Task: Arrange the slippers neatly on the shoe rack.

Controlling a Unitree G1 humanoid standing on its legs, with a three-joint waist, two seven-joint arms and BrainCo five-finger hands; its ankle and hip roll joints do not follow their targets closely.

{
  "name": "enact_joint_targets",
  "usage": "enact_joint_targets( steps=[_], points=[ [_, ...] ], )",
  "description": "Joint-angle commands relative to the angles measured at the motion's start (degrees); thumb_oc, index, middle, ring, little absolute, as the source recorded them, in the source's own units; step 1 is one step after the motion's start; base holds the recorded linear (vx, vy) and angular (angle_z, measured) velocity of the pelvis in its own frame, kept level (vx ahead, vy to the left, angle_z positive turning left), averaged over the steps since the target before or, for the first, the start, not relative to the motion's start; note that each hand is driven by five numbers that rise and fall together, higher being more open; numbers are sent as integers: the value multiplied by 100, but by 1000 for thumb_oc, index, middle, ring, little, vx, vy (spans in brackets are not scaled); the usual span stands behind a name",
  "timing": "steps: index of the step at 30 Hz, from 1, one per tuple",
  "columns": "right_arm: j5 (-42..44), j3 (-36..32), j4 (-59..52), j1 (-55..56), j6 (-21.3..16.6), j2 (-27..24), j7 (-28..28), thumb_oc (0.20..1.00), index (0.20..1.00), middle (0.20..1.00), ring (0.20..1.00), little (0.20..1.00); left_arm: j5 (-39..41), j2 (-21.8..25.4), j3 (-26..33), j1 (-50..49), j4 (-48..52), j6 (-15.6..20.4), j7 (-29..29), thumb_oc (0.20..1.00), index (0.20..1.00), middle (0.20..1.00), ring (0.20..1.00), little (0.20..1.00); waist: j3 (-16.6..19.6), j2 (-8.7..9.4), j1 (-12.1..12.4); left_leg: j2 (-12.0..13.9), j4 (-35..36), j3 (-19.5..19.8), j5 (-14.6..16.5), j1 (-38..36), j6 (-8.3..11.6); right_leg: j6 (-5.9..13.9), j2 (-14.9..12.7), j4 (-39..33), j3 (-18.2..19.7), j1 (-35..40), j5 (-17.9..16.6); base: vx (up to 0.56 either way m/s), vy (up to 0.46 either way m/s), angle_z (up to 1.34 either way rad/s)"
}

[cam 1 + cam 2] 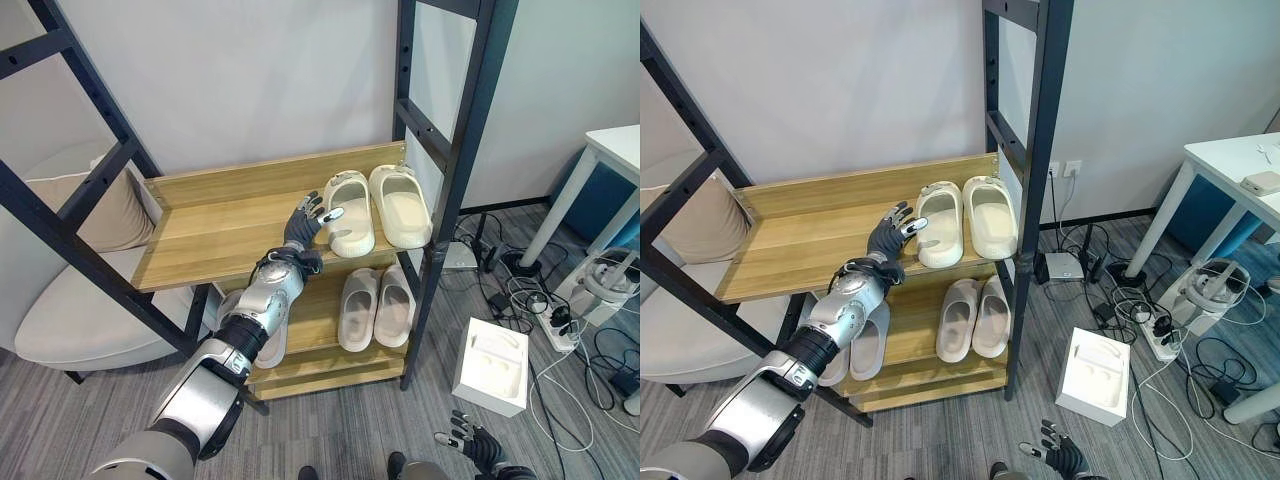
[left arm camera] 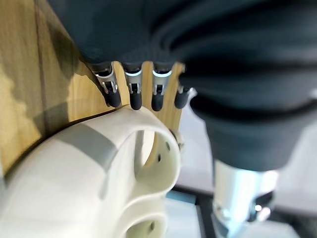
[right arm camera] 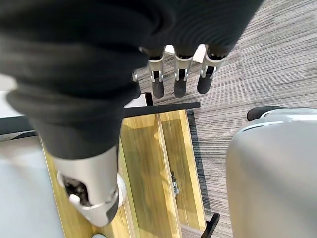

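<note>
left hand (image 1: pixel 304 226), fingers (image 2: pixel 134 94) released, hovers just left of the slippers (image 1: pixel 350 213) paired on the upper shelf (image 1: pixel 210 225)'s right end; right hand (image 1: pixel 470 438) hangs low, fingers relaxed.

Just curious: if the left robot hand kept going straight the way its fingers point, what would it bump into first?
Probably the nearer slipper on the upper shelf; the left robot hand is already right beside it.
</note>
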State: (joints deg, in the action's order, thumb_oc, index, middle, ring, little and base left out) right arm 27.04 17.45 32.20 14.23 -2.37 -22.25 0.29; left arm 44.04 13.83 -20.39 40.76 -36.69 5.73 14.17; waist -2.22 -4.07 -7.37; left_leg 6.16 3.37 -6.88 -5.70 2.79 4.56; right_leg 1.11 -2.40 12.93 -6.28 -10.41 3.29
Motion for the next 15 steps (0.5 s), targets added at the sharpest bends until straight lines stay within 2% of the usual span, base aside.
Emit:
enact_joint_targets(
  steps=[1, 2, 3, 4, 7, 10, 12, 13, 14, 15],
  points=[
    [-3, 118, -193, -152, -305, 285, -61, 1000, 1000, 1000, 1000, 1000, -87, 200, 724, 409, 593, 873, 438, 1000, 1000, 1000, 1000, 1000, -112, 299, -37, -127, 163, 209, 194, -389, 83, 736, -381, -1793, -191, 1052, -1040, 0, 0, 0],
    [-3, 123, -190, -151, -307, 285, -61, 1000, 1000, 1000, 1000, 1000, -95, 200, 725, 394, 611, 868, 448, 1000, 1000, 1000, 1000, 1000, -110, 299, -42, -127, 163, 210, 195, -391, 83, 736, -381, -1793, -192, 1054, -1039, 0, 0, 0],
    [-18, 114, -170, -170, -338, 299, -57, 1000, 1000, 1000, 1000, 1000, -182, 274, 804, 209, 1064, 990, 446, 1000, 1000, 1000, 1000, 1000, -104, 308, -23, -127, 163, 218, 192, -386, 85, 736, -382, -1793, -195, 1053, -1036, 0, 0, 0],
    [-25, 71, -128, -197, -410, 315, 15, 1000, 1000, 1000, 1000, 1000, -343, 443, 886, -116, 1929, 1237, 217, 1000, 1000, 1000, 1000, 1000, -91, 336, 27, -122, 163, 218, 194, -381, 93, 738, -389, -1793, -196, 1056, -1039, 0, 0, 0],
    [-11, 7, -65, -183, -442, 333, 173, 1000, 1000, 1000, 1000, 1000, -509, 687, 712, -546, 3035, 1323, -386, 1000, 1000, 1000, 1000, 1000, -53, 358, 107, -121, 163, 221, 205, -375, 89, 742, -403, -1793, -197, 1064, -1056, -3, 12, 0],
    [11, -20, -38, -177, -440, 390, 273, 1000, 1000, 1000, 1000, 1000, -597, 863, 518, -859, 3690, 1273, -804, 1000, 1000, 1000, 1000, 1000, -27, 379, 170, -125, 163, 234, 211, -371, 83, 747, -413, -1793, -216, 1077, -1065, 0, 6, 3],
    [26, -21, -21, -193, -427, 426, 367, 1000, 1000, 1000, 1000, 1000, -522, 1087, 257, -1138, 4198, 1168, -1373, 1000, 1000, 1000, 1000, 1000, 2, 400, 240, -135, 163, 260, 216, -362, 73, 755, -424, -1793, -248, 1087, -1078, -1, 13, 4],
    [31, -35, 9, -230, -428, 442, 448, 1000, 1000, 1000, 1000, 1000, -490, 1400, -86, -1408, 4567, 1006, -1863, 1000, 1000, 1000, 1000, 1000, 33, 404, 311, -143, 163, 297, 214, -343, 62, 760, -434, -1793, -281, 1099, -1081, 0, 0, 0],
    [30, -32, 10, -226, -429, 447, 448, 1000, 1000, 1000, 1000, 1000, -487, 1407, -85, -1417, 4574, 1002, -1867, 1000, 1000, 1000, 1000, 1000, 38, 410, 310, -144, 163, 297, 215, -343, 62, 760, -435, -1793, -281, 1099, -1079, 11, 15, 8],
    [21, -24, 97, -279, -439, 438, 505, 1000, 1000, 1000, 1000, 1000, -446, 1835, -542, -1680, 4744, 784, -2398, 1000, 1000, 1000, 1000, 1000, 61, 403, 376, -163, 163, 322, 221, -344, 49, 767, -443, -1793, -309, 1113, -1089, 7, 8, 10]
  ],
)
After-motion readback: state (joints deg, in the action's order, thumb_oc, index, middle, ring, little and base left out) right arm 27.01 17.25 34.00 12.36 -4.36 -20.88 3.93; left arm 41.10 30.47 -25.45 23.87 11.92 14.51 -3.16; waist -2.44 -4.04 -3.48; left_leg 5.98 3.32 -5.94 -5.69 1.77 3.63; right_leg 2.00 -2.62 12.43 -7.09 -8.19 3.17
